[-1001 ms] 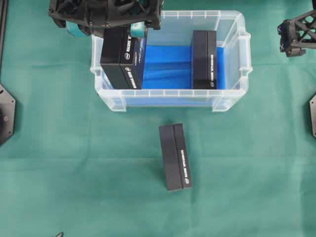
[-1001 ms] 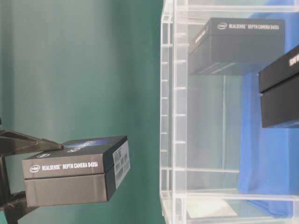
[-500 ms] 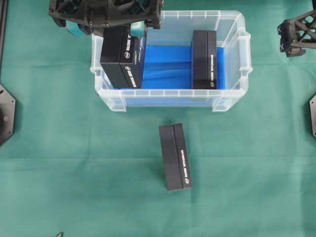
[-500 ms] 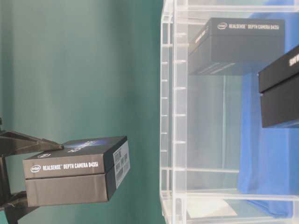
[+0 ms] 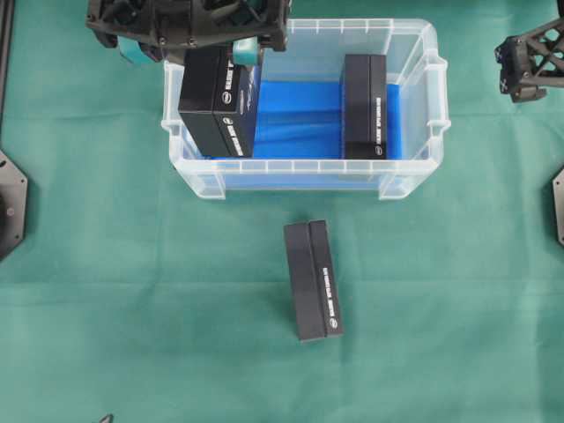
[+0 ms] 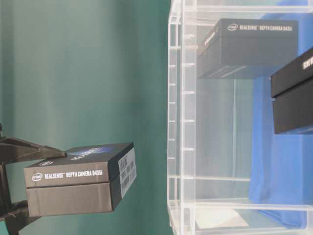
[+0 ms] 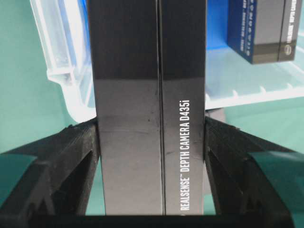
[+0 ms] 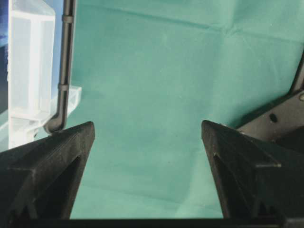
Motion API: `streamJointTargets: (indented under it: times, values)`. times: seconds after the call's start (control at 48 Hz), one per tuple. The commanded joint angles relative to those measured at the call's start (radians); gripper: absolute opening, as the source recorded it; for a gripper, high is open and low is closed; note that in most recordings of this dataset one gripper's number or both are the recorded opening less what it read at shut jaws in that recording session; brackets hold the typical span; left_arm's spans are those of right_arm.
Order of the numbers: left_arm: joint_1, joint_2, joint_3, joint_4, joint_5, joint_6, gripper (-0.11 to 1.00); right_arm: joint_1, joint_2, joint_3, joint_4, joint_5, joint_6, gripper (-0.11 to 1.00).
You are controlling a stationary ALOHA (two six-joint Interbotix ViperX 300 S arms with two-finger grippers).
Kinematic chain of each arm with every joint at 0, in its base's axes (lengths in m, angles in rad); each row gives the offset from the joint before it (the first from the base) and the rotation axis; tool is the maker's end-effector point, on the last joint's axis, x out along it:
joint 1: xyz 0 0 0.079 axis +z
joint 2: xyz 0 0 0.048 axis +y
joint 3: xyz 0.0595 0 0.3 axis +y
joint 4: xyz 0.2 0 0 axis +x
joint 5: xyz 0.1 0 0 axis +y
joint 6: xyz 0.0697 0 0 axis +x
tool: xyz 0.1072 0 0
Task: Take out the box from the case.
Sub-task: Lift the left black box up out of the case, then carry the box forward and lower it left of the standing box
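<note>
The case (image 5: 300, 165) is a clear plastic bin with a blue cloth (image 5: 295, 119) on its bottom. My left gripper (image 5: 216, 60) is shut on a black box (image 5: 218, 101) at the case's left end. In the left wrist view the fingers (image 7: 80, 142) press both sides of this box (image 7: 147, 71). It is lifted well above the table. A second black box (image 5: 364, 106) stands in the case's right part. A third box (image 5: 313, 280) lies on the cloth in front of the case. My right gripper (image 5: 529, 57) is open and empty, right of the case.
A green cloth (image 5: 106, 291) covers the table. Black arm bases sit at the left edge (image 5: 11, 203) and the right edge (image 5: 558, 203). In the table-level view the held box (image 6: 78, 183) hangs apart from the case wall (image 6: 178, 122).
The held box has not moved. Nothing has moved.
</note>
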Motion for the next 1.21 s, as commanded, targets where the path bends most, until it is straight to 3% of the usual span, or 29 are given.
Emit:
streamJointTargets:
  times: [0.0, 0.709, 1.188]
  values:
    - [-0.002, -0.025, -0.031, 0.005, -0.003, -0.002, 0.61, 0.002, -0.008, -0.009, -0.002, -0.003, -0.002, 0.9]
    - [-0.029, -0.029, -0.021, 0.005, -0.003, -0.014, 0.61, 0.002, -0.008, -0.009, 0.0, -0.002, -0.002, 0.9]
    - [-0.253, -0.04, 0.02, 0.017, 0.009, -0.233, 0.61, 0.002, -0.006, -0.009, 0.0, -0.002, -0.005, 0.9]
